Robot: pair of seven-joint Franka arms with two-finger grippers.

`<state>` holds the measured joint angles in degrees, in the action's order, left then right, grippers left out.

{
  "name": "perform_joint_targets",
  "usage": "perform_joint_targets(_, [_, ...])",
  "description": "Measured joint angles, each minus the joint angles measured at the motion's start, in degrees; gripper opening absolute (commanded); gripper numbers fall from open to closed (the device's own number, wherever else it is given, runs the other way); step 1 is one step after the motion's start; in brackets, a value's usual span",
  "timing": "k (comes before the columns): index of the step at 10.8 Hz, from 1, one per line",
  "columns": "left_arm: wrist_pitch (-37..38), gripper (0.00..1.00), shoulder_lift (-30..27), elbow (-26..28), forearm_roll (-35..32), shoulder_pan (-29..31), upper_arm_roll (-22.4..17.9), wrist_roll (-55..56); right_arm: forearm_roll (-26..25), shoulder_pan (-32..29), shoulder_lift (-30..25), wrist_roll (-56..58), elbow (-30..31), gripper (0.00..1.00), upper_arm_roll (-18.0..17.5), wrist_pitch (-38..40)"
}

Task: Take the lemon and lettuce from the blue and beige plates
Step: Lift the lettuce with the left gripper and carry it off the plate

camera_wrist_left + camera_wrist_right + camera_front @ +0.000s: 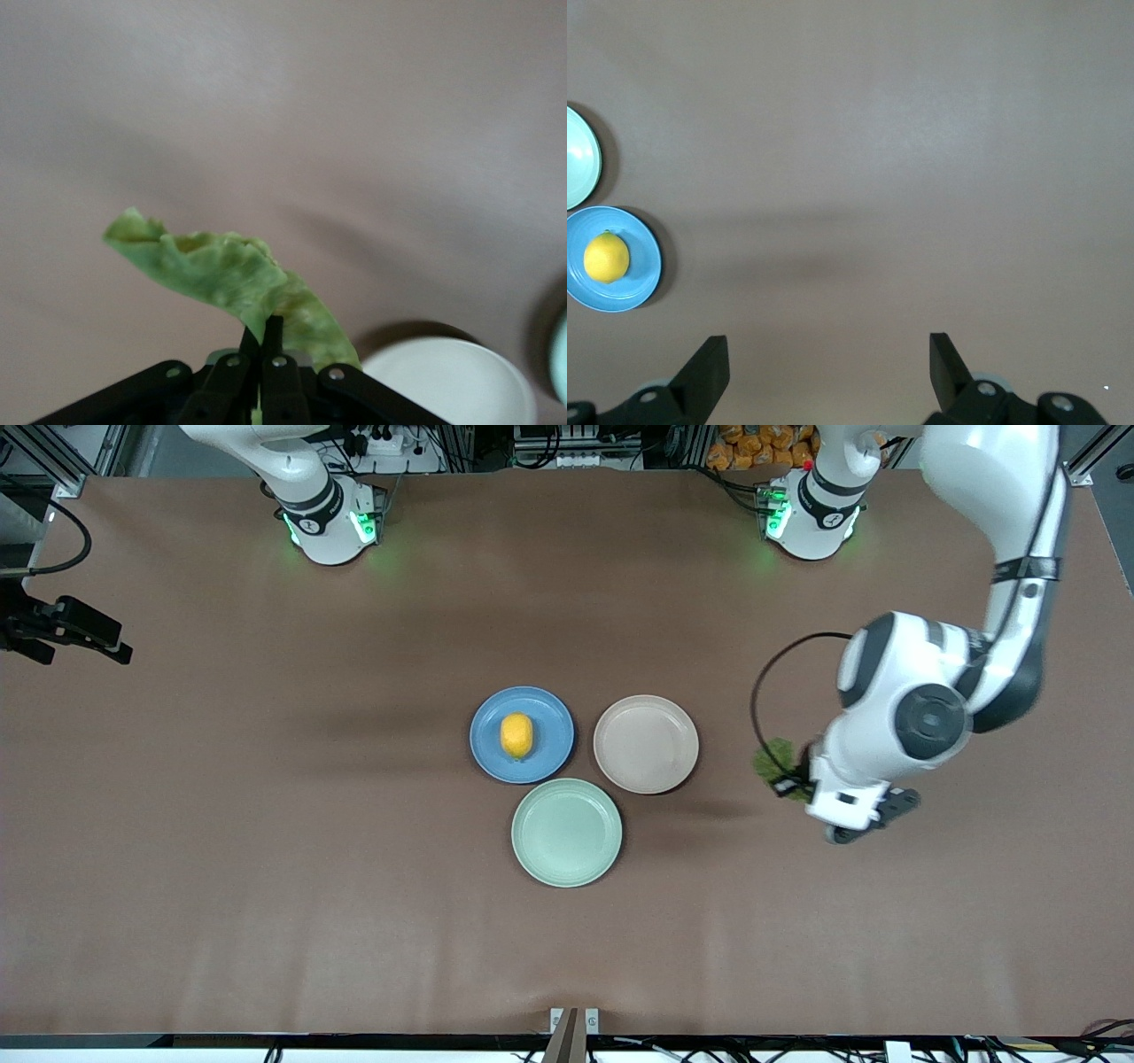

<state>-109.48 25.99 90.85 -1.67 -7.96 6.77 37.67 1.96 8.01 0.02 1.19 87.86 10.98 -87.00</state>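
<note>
Three round plates sit clustered at the middle of my brown tabletop. I take the round blue plate as my landmark. A small yellow oval lemon rests on it, near its centre. Just beside the blue plate, toward my left arm's end, is the bare round beige plate. Nearer the front camera than the blue plate is a pale green round plate.

My left tool hangs over bare tabletop, well apart from the blue plate, past the beige one, pinched tight on a crinkled green lettuce leaf.

My right tool waits, spread wide, over bare tabletop toward my right arm's end.
</note>
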Motion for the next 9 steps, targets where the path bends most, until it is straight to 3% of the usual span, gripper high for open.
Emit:
perform_joint_targets(2, [0.03,0.00,0.82,0.80,-0.02,4.30,-0.07,-6.70,0.00,0.00,0.03,-0.01,-0.01,1.00,0.00,0.00])
perform_joint_targets(6, [0.06,0.00,5.55,1.52,-3.87,6.68,0.01,-8.46,0.00,0.00,0.05,-0.02,-0.06,1.00,0.00,0.00])
perform_joint_targets(7, [0.09,0.24,6.95,1.61,-3.88,7.57,0.04,-9.79,0.00,0.00,0.06,-0.03,-0.08,1.00,0.01,0.00])
perform_joint_targets(8, [0.10,0.81,8.21,1.74,-3.88,8.12,0.14,-11.22,0.00,0.00,0.07,-0.03,-0.10,1.00,0.01,0.00])
perform_joint_targets(9, [0.09,1.00,9.05,1.73,-3.88,8.45,0.14,-12.29,0.00,0.00,0.07,-0.04,-0.11,1.00,0.01,0.00])
